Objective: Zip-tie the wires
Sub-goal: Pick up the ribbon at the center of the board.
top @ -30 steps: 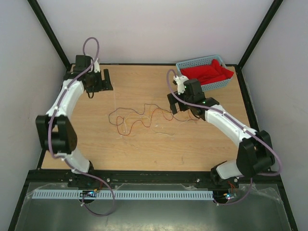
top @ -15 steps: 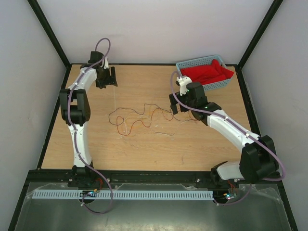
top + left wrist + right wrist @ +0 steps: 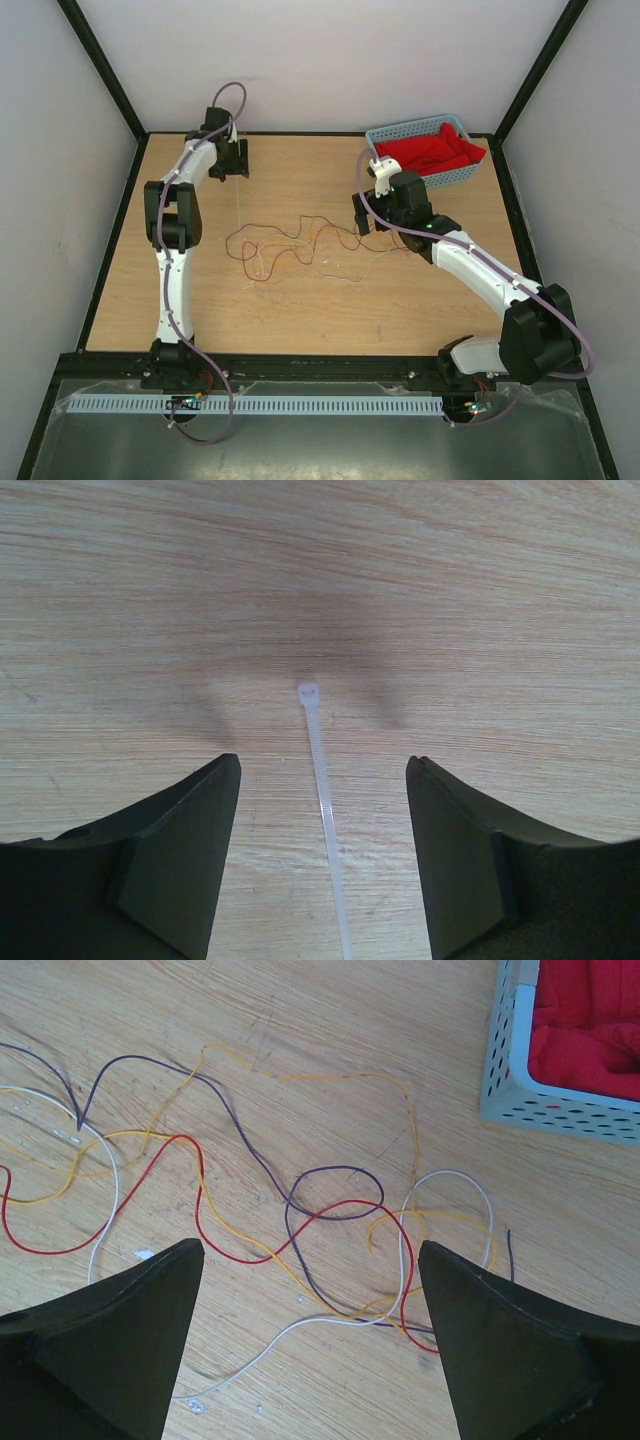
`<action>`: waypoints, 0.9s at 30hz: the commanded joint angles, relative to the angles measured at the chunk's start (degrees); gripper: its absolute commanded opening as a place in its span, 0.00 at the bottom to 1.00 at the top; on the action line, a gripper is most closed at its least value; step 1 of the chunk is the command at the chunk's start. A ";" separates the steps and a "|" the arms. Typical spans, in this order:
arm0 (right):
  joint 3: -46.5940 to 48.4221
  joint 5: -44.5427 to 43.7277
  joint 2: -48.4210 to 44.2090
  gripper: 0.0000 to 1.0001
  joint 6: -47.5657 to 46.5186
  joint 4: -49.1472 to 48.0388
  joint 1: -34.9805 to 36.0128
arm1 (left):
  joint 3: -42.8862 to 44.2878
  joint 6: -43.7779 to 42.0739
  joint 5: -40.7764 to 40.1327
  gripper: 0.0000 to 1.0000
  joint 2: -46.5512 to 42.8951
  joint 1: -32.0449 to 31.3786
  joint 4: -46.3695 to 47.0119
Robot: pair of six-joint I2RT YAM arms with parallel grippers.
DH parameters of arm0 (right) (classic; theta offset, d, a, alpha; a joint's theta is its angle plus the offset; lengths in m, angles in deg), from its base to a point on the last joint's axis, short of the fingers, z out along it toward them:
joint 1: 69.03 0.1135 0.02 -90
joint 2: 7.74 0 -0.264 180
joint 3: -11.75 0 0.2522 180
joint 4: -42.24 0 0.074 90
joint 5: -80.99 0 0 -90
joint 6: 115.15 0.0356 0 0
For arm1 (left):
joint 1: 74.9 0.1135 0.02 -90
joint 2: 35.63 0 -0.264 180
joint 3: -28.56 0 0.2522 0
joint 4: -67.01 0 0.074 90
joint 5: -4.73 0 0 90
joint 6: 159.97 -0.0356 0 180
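Across the whole floor of the enclosure lies the wooden tabletop (image 3: 300, 310), pale and grained, with dark frame rails along its edges. The left arm (image 3: 170, 270) reaches straight up its side of the tabletop to the far left corner. Its jaws point down at the wood and stand spread, gripping nothing. The right arm (image 3: 480, 270) stretches diagonally from its base toward the middle. Its jaws hang over the right end of the wires, spread wide and empty.

At the far right corner sits a light blue perforated basket (image 3: 400, 135), with a crumpled red cloth (image 3: 430, 150) filling it. In the right wrist view a corner of the same basket (image 3: 520, 1090) shows at the upper right, near the wires but apart from them.

The wires (image 3: 300, 238) lie loose on the middle of the tabletop, spread in a flat tangle between the two arms, well apart from the left jaws. Seen from the right wrist, the wires (image 3: 330, 1216) are thin red, yellow-orange, dark purple and white strands. They cross and loop over one another, and their right-hand loops lie between the two dark fingers.

A thin translucent white zip tie (image 3: 322, 800) lies flat on the wood under the left wrist. It runs lengthwise up the gap between the fingers, and its small square head points away from the camera. Bare wood shows on both sides of it, so neither finger touches it.
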 commanded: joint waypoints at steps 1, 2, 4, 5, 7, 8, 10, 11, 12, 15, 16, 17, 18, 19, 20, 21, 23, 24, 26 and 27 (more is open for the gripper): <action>-0.78 -0.49 -0.82 0.99 0.14 -2.15 -0.21 | 2.66 -1.52 -6.53 0.68 0.13 -0.92 -1.14; -0.78 -0.54 -0.81 0.99 0.11 -2.18 -0.24 | 2.66 -1.89 -7.25 0.67 0.10 -1.13 -1.21; -0.78 -0.57 -0.73 0.99 0.03 -2.23 -0.24 | 2.62 -2.54 -8.84 0.65 0.14 -1.48 -1.37; -0.78 -0.56 -0.67 0.99 0.02 -2.21 -0.20 | 2.78 -2.91 -8.95 0.63 0.22 -1.65 -1.54; -0.77 -0.50 -0.57 0.99 0.02 -2.21 -0.19 | 2.89 -3.19 -9.63 0.61 0.35 -1.97 -1.74; -0.80 -0.54 -0.55 0.99 0.02 -2.19 -0.24 | 3.00 -3.43 -9.89 0.60 0.36 -2.13 -1.84; -0.80 -0.56 -0.63 0.99 0.02 -2.19 -0.18 | 3.09 -3.83 -10.33 0.59 0.40 -2.52 -2.12; -0.88 -0.55 -0.64 0.99 -0.05 -2.20 -0.23 | 3.16 -4.17 -10.26 0.58 0.52 -2.70 -2.40; -0.87 -0.70 -0.70 0.99 -0.06 -2.19 -0.19 | 3.21 -4.55 -10.17 0.58 0.56 -2.80 -2.75; -0.88 -0.66 -0.73 0.99 -0.07 -2.19 -0.16 | 3.07 -4.68 -9.13 0.58 0.57 -2.79 -4.08; -0.88 -0.56 -0.79 0.99 -0.07 -2.19 -0.22 | 2.90 -4.62 -8.60 0.57 0.54 -2.78 -4.73; -0.89 -0.57 -0.86 0.99 -0.05 -2.19 -0.23 | 2.78 -4.52 -7.81 0.56 0.54 -2.66 -5.48; -0.91 -0.52 -0.86 0.99 -0.06 -2.19 -0.16 | 2.57 -4.34 -6.96 0.55 0.45 -2.52 -6.25; -0.86 -0.57 -0.92 0.99 -0.07 -2.21 -0.23 | 2.27 -4.09 -6.26 0.53 0.32 -2.42 -6.53; -0.89 -0.47 -0.98 0.99 -0.07 -2.19 -0.23 | 1.86 -3.77 -5.71 0.53 0.08 -2.30 -6.72; -0.94 -0.45 -1.03 0.99 -0.07 -2.19 -0.23 | 1.41 -3.43 -4.95 0.52 -0.19 -2.14 -6.80; -0.99 -0.38 -1.21 0.99 -0.03 -2.12 -0.16 | 0.60 -2.60 -3.12 0.51 -0.49 -1.68 -6.94; -1.01 -0.33 -1.32 0.99 0.02 -2.14 -0.23 | 0.36 -2.21 -2.52 0.49 -0.58 -1.57 -6.97; -1.14 -0.56 -1.62 0.99 -0.03 -2.16 -0.22 | 0.09 -2.00 -2.27 0.47 -0.73 -1.55 -7.12; -1.13 -0.58 -1.75 0.99 -0.02 -2.12 -0.24 | -0.09 -1.83 -2.04 0.47 -0.80 -1.55 -7.16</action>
